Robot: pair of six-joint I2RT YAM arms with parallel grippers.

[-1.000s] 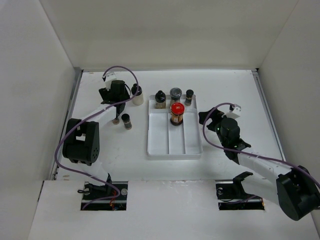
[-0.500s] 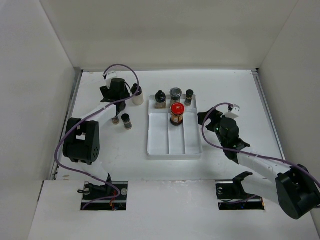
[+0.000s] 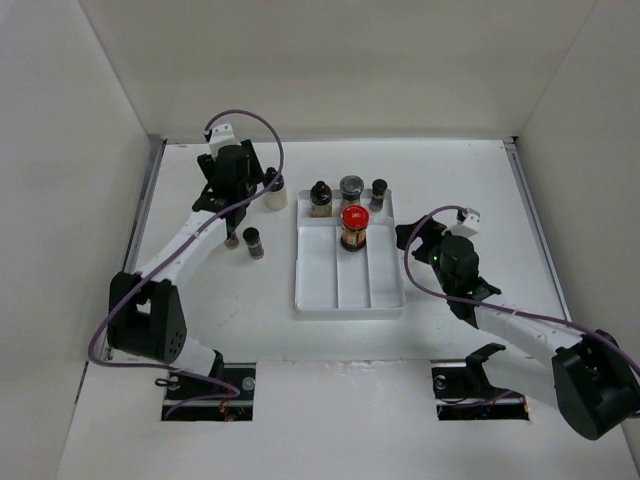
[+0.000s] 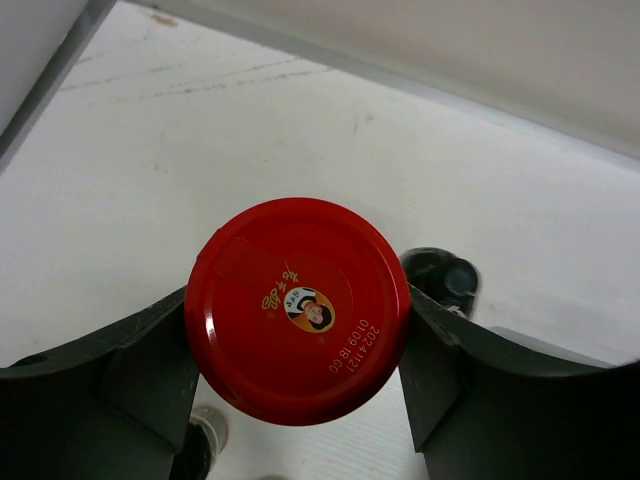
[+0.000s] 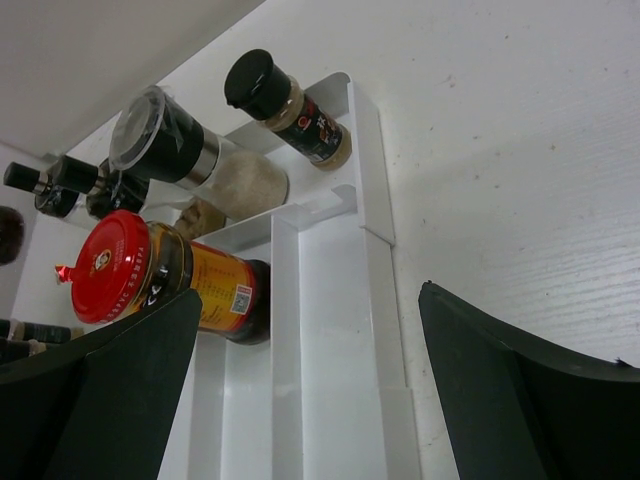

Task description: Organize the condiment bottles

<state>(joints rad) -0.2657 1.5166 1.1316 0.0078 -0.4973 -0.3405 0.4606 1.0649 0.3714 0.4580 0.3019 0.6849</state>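
Observation:
My left gripper [image 3: 237, 190] is at the back left of the table, shut on a red-capped condiment jar [image 4: 298, 308]. Its fingers [image 4: 150, 370] press the cap from both sides, and in the top view the gripper hides the jar. A white bottle with a black cap [image 3: 273, 192] stands just to its right, and two small black-capped jars [image 3: 253, 241] stand just in front. The white tray [image 3: 350, 285] holds another red-capped amber jar [image 3: 354, 226], a grey-lidded one [image 3: 351, 188] and two black-capped jars [image 3: 320, 198]. My right gripper [image 3: 408, 236] hangs open beside the tray's right edge.
White walls close the table in on the left, back and right. In the right wrist view, the tray's right compartment [image 5: 340, 330] lies between the open fingers, with the red-capped jar [image 5: 150, 275] to its left.
The left gripper has closed on the red-capped jar, and its arm has stretched out and shifted slightly toward the back. The right arm has barely moved.

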